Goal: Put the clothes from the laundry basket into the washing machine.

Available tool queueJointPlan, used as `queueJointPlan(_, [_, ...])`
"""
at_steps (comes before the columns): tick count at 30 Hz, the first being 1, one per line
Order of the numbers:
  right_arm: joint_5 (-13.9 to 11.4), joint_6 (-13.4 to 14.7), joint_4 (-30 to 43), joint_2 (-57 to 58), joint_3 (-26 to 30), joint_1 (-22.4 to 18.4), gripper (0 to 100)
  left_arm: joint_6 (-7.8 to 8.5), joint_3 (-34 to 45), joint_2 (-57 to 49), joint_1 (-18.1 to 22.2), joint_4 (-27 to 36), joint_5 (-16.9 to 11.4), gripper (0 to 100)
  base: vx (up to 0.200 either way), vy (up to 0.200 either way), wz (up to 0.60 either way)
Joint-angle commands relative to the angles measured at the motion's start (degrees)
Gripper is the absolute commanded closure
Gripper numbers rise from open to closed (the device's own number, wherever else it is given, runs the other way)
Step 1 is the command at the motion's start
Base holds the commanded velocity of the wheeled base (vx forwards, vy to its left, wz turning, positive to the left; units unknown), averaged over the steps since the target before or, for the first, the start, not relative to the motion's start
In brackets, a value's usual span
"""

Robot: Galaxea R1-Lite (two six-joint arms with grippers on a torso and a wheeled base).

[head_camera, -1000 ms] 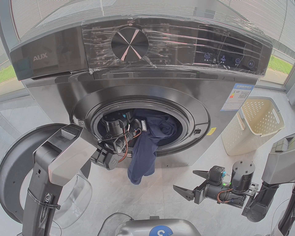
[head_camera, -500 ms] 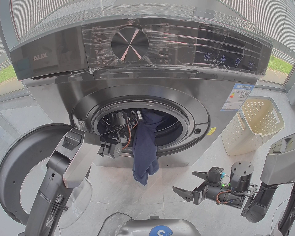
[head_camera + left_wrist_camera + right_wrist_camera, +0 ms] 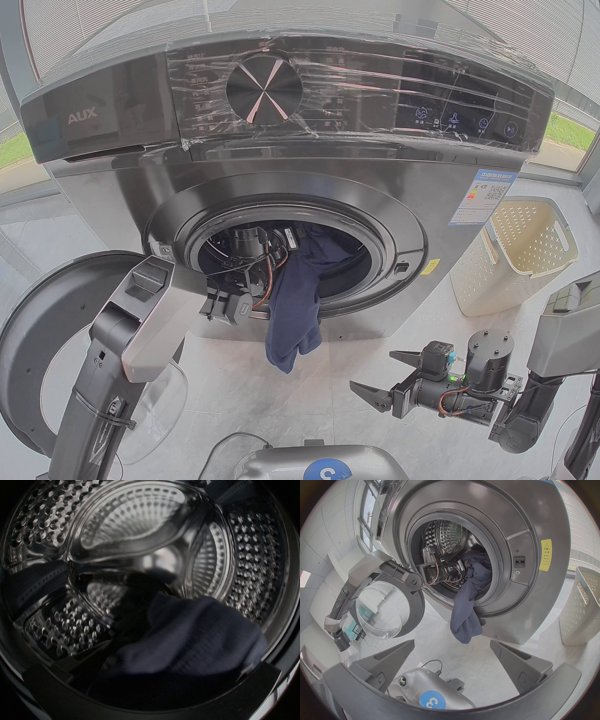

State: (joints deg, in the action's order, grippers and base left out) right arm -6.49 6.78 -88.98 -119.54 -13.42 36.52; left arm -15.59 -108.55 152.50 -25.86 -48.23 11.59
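Looks soft, limp, light: suits a pinch on the hanging fold of the garment (image 3: 292,319) by the wide-open right claw (image 3: 373,370); cannot tell whether the left claw (image 3: 464,566) grips.

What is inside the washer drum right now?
Part of a navy garment and the left gripper sit inside the drum; the garment's rest hangs out over the rim. Anything under the cloth is covered.

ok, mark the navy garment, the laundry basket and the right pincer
navy garment (image 3: 294,312), head view, on its hanging lower part.
laundry basket (image 3: 531,244), head view, on its perforated inner wall.
right pincer (image 3: 372,369), head view, midway between its fingertips.
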Motion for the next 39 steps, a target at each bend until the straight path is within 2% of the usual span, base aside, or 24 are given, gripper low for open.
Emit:
queueJointPlan(1, [-0.02, -0.01, -0.76, -0.43, -0.03, 0.13, 0, -0.40, 13.97, -8.45, -1.57, 1.38, -1.49, 0, 0.000, 0.000, 0.00])
queueJointPlan(7, [-0.02, 0.08, -0.85, -0.69, -0.03, 0.30, 0, 0.39, 21.80, -9.24, -3.50, 1.29, -5.79, 0, 0.000, 0.000, 0.00])
queueJointPlan(13, [-0.02, 0.17, -0.85, -0.78, -0.03, 0.65, 0, 1.88, 19.86, -5.99, -3.94, 1.12, -6.14, 0, 0.000, 0.000, 0.00])
queueJointPlan(14, [-0.02, 0.17, -0.85, -0.87, -0.03, 0.74, 0, 1.97, 17.49, -4.50, -3.85, 1.03, -6.14, 100, 0.000, 0.000, 0.00])
queueJointPlan(20, [-0.02, 0.17, -0.85, -1.22, -0.03, 0.74, 0, 1.53, 7.21, 1.22, -3.41, 0.94, -4.91, 100, 0.000, 0.000, 0.00])
queueJointPlan(21, [-0.02, 0.17, -0.85, -1.22, -0.03, 0.74, 0, 1.00, 1.76, 3.41, -3.06, 0.33, -3.51, 100, 0.000, 0.000, 0.00])
queueJointPlan(24, [-0.02, 0.17, -0.85, -1.31, -0.11, 0.74, 0, -0.23, -6.05, 7.90, -2.09, -0.47, -0.61, 100, 0.000, 0.000, 0.00])
queueJointPlan(31, [0.07, 0.17, -0.85, -1.75, -0.11, 1.45, 0, -0.58, -6.05, 8.16, -0.51, -4.24, 0.36, 100, 0.000, 0.000, 0.00])
queueJointPlan(37, [0.07, 0.25, -0.93, -2.10, -0.11, 1.53, 0, -0.67, -6.05, 6.84, -0.77, -4.77, 0.54, 100, 0.000, 0.000, 0.00])
queueJointPlan(38, [0.07, 0.25, -0.93, -2.10, -0.11, 1.53, 0, -0.67, -6.05, 6.84, -0.77, -4.68, 0.54, 0, 0.000, 0.000, 0.00])
queueJointPlan(39, [0.07, 0.25, -0.93, -2.10, -0.11, 1.53, 0, -1.20, -6.05, 5.70, -1.04, -4.77, 0.54, 0, 0.000, 0.000, 0.00])
